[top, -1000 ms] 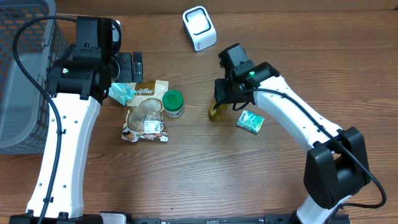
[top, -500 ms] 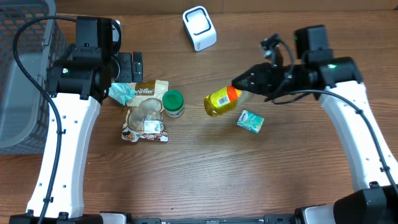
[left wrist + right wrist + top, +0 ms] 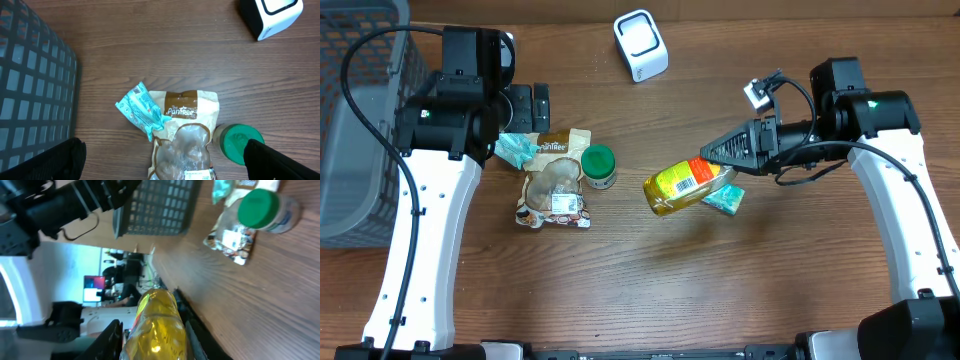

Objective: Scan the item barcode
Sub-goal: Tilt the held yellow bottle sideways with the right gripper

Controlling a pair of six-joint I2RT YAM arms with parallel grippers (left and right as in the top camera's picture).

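Note:
A yellow bottle point(image 3: 682, 186) hangs tilted on its side above the table's middle, with a barcode on its label facing up. My right gripper point(image 3: 718, 158) is shut on its neck end, and in the right wrist view the bottle point(image 3: 156, 325) fills the gap between both black fingers. The white scanner point(image 3: 640, 45) stands at the back centre, well apart from the bottle. My left gripper point(image 3: 165, 165) is open and empty, hovering over a snack pouch point(image 3: 185, 135).
On the left of the table lie a snack pouch point(image 3: 555, 185), a green-lidded jar point(image 3: 598, 166) and a teal packet point(image 3: 515, 150). A small teal box point(image 3: 727, 199) sits just under the bottle's neck end. A grey basket point(image 3: 360, 120) fills the far left.
The right arm swung out to the right and lifted the bottle off the table, laying it sideways so its label faces up. The left arm has not moved.

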